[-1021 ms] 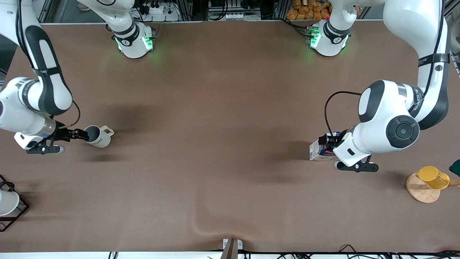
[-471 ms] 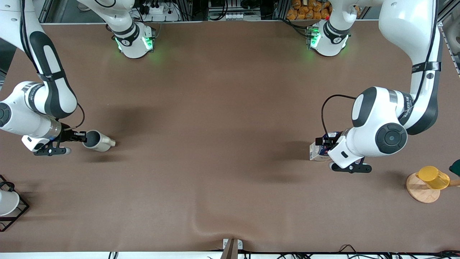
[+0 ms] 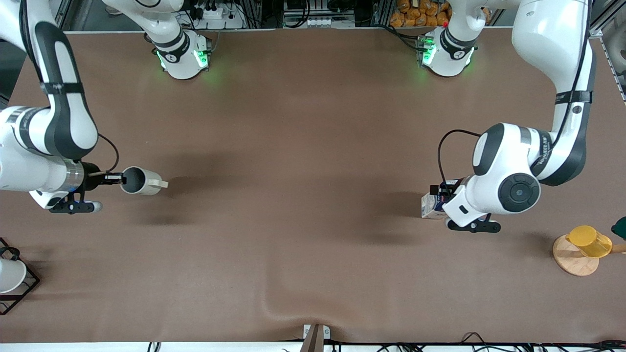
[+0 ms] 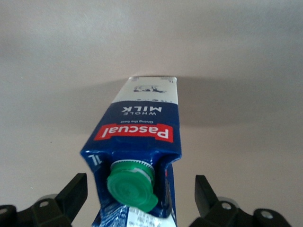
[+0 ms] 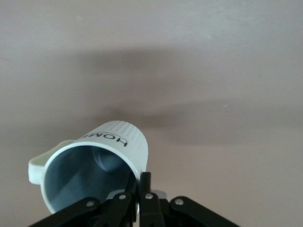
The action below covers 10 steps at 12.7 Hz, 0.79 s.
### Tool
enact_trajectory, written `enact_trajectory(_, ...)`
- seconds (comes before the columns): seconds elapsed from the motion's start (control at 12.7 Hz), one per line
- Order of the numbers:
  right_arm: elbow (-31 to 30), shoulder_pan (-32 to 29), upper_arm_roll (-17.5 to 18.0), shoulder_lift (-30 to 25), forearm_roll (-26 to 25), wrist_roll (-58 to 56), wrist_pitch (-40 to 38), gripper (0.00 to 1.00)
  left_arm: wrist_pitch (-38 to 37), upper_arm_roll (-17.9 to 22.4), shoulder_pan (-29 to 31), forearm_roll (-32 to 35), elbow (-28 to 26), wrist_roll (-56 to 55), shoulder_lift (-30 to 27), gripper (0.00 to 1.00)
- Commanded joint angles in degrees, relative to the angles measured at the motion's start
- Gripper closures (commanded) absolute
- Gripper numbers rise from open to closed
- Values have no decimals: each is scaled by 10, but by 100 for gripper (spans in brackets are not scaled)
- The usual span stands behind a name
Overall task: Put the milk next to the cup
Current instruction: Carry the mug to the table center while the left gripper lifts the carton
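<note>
— Between my left claw (image 4: 137,198)'s two black fingers (image 4: 71,196) sits the milk (image 4: 139,137). From the left wrist view the fingers stand wide, apart from the carton's sides, so I have no hold on it.

— Where is the milk on the bench?

— Toward the left arm's end, resting on the brown bench (image 3: 303,146), partly hidden under my wrist in the front view. I see the green cap (image 4: 131,184) and the red label band facing the wrist camera.

— And your right claw?

— My right claw (image 3: 117,179) is toward the right arm's end of the bench, pinched shut on the rim of the cup (image 3: 139,181). In the right wrist view the fingers grip the wall of the cup (image 5: 94,165), which tilts so I look into its grey inside, handle sticking out to one side. It is lifted clear of the bench.

— How do the cup and milk stand to each other?

— Well apart, one at each end of the bench.

— Anything else?

— A yellow cup (image 3: 591,240) hanging on a wooden mug stand near the milk, nearer the front camera.
</note>
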Motion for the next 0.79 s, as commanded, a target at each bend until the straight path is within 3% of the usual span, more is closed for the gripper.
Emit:
enact_trajectory(0.0,8,69,-3,-17,21,126,-13,100,8,-1,0,16,-6,-8,6,50)
enact_trajectory(0.08,19,98,-3,-17,41,179,-16,100,8,-1,2,16,-6,-6,4,95)
enact_trajectory(0.16,33,133,-3,-13,60,239,-18,100,8,-1,5,16,-5,-2,2,100)
enact_trajectory(0.47,98,251,-3,19,70,452,-10,100,8,-1,6,14,6,-10,-10,100)
enact_trajectory(0.71,125,305,-3,53,100,565,29,100,7,-1,5,12,7,-12,-37,100)
